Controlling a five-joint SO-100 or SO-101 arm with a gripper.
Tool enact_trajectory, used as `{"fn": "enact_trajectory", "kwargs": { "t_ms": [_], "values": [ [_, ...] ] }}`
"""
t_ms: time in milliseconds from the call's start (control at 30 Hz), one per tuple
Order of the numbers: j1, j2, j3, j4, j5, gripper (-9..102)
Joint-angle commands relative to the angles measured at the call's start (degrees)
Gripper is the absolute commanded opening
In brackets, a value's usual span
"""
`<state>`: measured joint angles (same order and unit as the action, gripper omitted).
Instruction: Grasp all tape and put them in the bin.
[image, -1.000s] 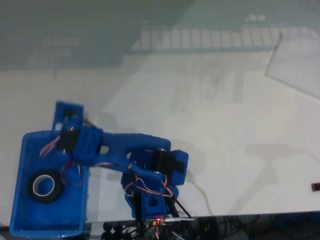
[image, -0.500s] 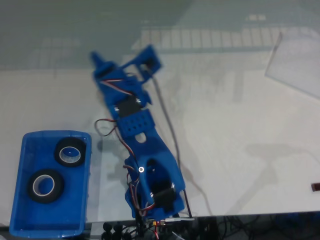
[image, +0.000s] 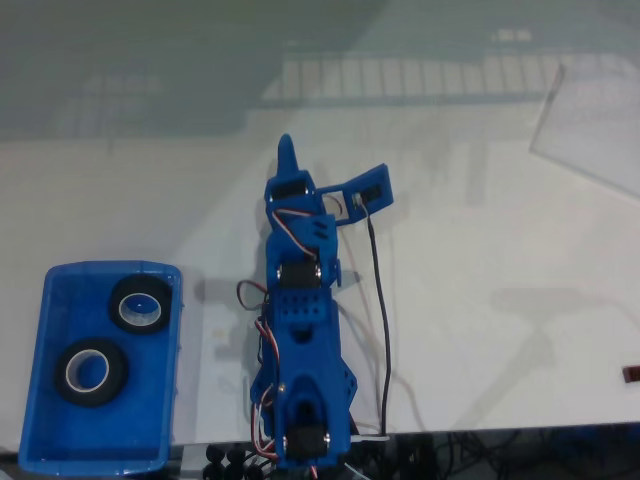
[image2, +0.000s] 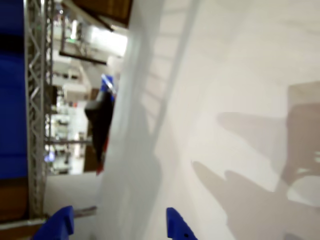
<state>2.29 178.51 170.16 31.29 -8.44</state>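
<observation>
The blue arm (image: 300, 330) was seen stretched straight up the middle of the fixed view, from its base at 6 o'clock toward 12 o'clock, over the pale tabletop (image: 470, 250). At its far end the end effector (image: 325, 175) was spread wide, one narrow finger pointing to 12 o'clock and the wrist camera's mount angled off toward 2 o'clock, with nothing caught between the fingers. A black cable (image: 380, 300) was draped from the wrist camera back down the right side of the arm to the tabletop's near edge. Over at 8 o'clock of that view the bin (image: 45, 380) was sitting flat on the tabletop, well apart from the end effector and just beside the arm's base. Two rolls of tape were lying flat inside it: one tape roll (image: 139, 304) in the bin's upper right corner, and a second tape roll (image: 88, 373) near the bin's middle at 7 o'clock of the first, close to it though whether they touched could not be told. In the wrist view the two blue fingertips of the end effector (image2: 120, 225) were caught at the 6 o'clock edge, clearly parted with bare white tabletop (image2: 240, 100) showing between them, crossed by grey shadows. A blurred metal truss (image2: 36, 100) was made out along the 9 o'clock side of that view.
</observation>
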Motion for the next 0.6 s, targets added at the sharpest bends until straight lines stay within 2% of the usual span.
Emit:
{"fn": "enact_trajectory", "kwargs": {
  "t_ms": [0,433,500,567],
  "values": [
    [0.4,6.0,3.6,-0.9,-0.7,24],
    [0.4,12.0,7.5,10.9,-1.6,21],
    [0.4,12.0,7.5,12.7,-1.8,17],
    [0.4,12.0,7.5,13.6,-1.9,7]
  ]
}}
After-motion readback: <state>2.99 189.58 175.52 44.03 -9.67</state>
